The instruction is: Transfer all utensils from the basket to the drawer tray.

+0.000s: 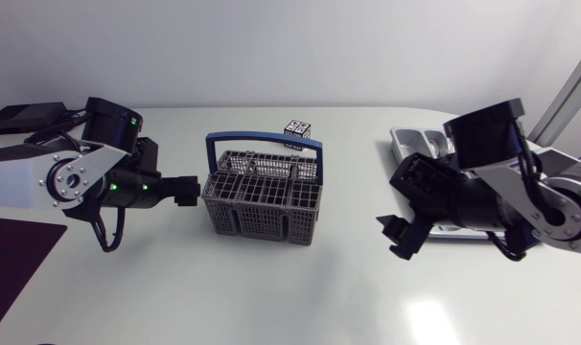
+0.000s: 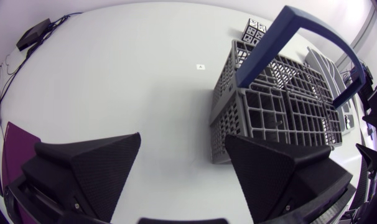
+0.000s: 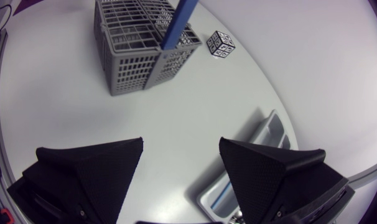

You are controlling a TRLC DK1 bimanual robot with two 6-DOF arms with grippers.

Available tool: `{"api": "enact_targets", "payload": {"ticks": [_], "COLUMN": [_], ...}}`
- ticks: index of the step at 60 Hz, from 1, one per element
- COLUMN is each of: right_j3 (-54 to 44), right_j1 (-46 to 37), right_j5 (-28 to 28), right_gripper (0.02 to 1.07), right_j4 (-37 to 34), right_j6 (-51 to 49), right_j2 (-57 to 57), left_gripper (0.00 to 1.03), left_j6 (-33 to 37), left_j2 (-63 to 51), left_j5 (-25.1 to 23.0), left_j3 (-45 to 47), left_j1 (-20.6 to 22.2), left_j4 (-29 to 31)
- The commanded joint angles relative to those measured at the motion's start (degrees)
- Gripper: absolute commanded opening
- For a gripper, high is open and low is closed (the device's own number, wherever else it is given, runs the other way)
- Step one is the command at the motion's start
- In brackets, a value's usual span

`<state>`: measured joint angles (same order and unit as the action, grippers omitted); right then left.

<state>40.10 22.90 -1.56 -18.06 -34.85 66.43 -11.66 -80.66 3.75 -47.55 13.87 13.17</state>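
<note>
1. Basket [image 1: 264, 196] sits mid-tabletop, blue handle up.
2. Left gripper [image 1: 187, 192] just beside it, fingers wide, empty.
3. Right gripper [image 1: 401, 237] gaping too, by the drawer tray [image 1: 410, 146] near the right edge.

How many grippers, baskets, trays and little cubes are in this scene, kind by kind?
grippers: 2, the left gripper and the right gripper, both open and empty
cutlery basket, grey with a blue handle: 1
drawer tray: 1
patterned cube, black and white: 1
Total: 5
</note>
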Motion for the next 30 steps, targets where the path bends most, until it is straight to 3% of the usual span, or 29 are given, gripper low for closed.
{"api": "enact_targets", "payload": {"ticks": [1, 10, 30], "right_j3": [2.0, 4.5, 10.4], "right_j1": [2.8, 5.9, 10.2], "right_j5": [1.1, 4.5, 6.1], "right_gripper": [0.91, 0.91, 0.90], "right_j4": [-0.3, 0.5, 2.9], "right_j6": [4.8, 8.0, 12.3], "right_j2": [3.7, 8.8, 19.2], "left_gripper": [0.95, 0.95, 0.95], "left_j6": [1.5, 1.6, 1.7], "left_j2": [-2.8, -5.6, -8.5], "left_j5": [0.3, 0.4, 0.4], "left_j3": [1.4, 0.9, 0.3], "left_j1": [-0.6, -0.8, 1.1], "left_j4": [-1.3, -2.9, -5.3]}}
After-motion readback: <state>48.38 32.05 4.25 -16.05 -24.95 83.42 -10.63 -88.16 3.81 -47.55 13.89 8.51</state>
